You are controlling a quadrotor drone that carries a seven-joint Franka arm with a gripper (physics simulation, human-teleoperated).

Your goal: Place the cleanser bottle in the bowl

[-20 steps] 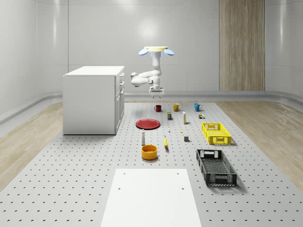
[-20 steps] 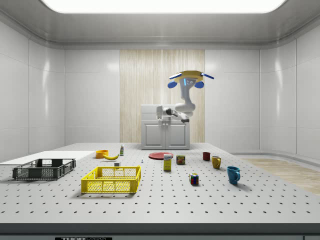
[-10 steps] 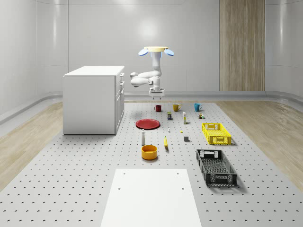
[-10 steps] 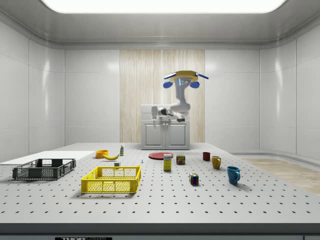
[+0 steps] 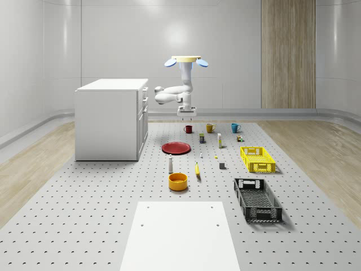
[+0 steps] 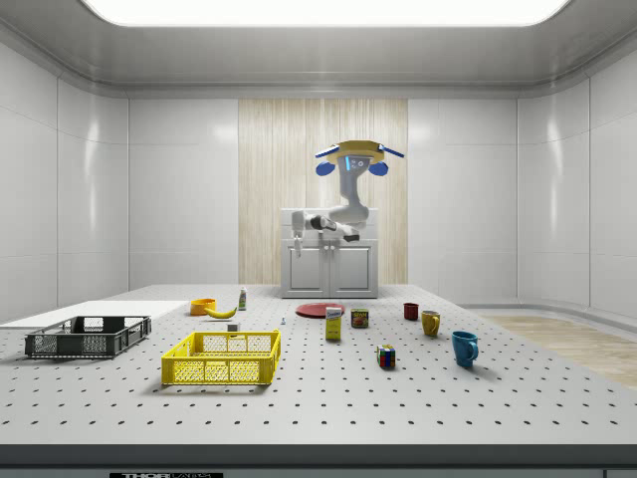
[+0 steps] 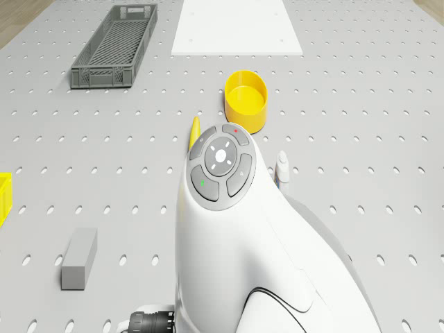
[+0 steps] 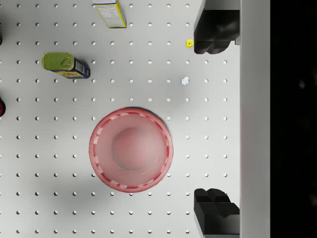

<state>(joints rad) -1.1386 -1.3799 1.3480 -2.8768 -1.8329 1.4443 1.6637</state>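
The cleanser bottle point(image 5: 170, 164) is a small white bottle that stands upright on the perforated table, also in the side view point(image 6: 242, 298) and beside the arm in the drone view point(image 7: 281, 168). Just in front of it sits the orange-yellow bowl point(image 5: 177, 180) point(image 6: 203, 306) point(image 7: 246, 97), with nothing inside. The drone point(image 5: 186, 61) point(image 6: 349, 154) hovers high over the table, above the red plate. My gripper point(image 5: 186, 112) point(image 6: 298, 239) hangs well above the plate, pointing down. In the wrist view the gripper point(image 8: 216, 121) is open, its dark fingers point(image 8: 216, 32) wide apart and holding nothing.
A red plate point(image 8: 131, 149) point(image 5: 176, 148) lies under the gripper. A banana point(image 5: 197, 169) lies right of the bottle. A white cabinet point(image 5: 111, 118) stands at the left, a yellow crate point(image 5: 258, 158) and black crate point(image 5: 257, 199) at the right, mugs and cans behind the plate.
The drone with its arm has shifted toward the side view's left, nearer the bottle and bowl. The gripper stays open and high. Nothing on the table moved.
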